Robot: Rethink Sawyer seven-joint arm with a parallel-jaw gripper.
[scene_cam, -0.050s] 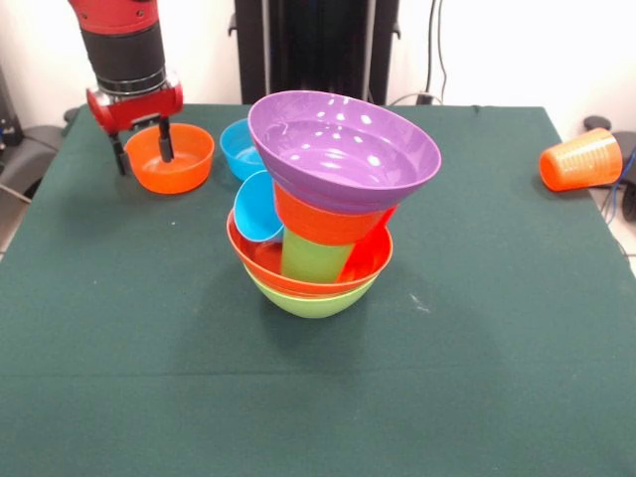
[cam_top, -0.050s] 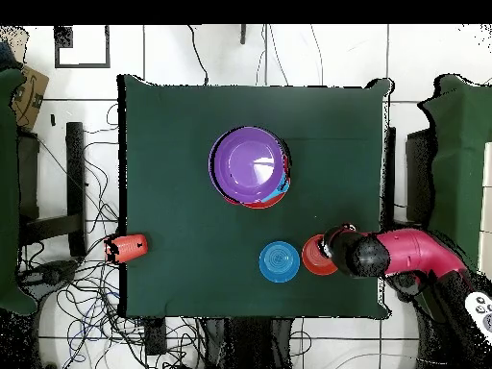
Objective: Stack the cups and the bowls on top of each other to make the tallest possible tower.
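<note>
Green-clothed desk [scene_cam, -0.050s: 119,328] under white walls; mid-desk stands the tower [scene_cam, -0.050s: 333,214], purple bowl [scene_cam, -0.050s: 343,149] tilted on top; at ten o'clock from it hangs the tool [scene_cam, -0.050s: 142,149], fingers spread astride the small orange bowl's [scene_cam, -0.050s: 184,159] rim, not yet clenched; blue bowl [scene_cam, -0.050s: 238,147] just beside; orange cup [scene_cam, -0.050s: 581,159] lying at two o'clock. Step judged: picking that bowl; next calls for closing, lifting, gentle placing on the leaning top.

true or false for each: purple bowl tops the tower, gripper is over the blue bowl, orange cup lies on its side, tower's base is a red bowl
1. The purple bowl tops the tower. True.
2. The gripper is over the blue bowl. False: it is at the small orange bowl, one finger inside and one outside the rim.
3. The orange cup lies on its side. True.
4. The tower's base is a red bowl. False: a lime green bowl is lowest.
</note>
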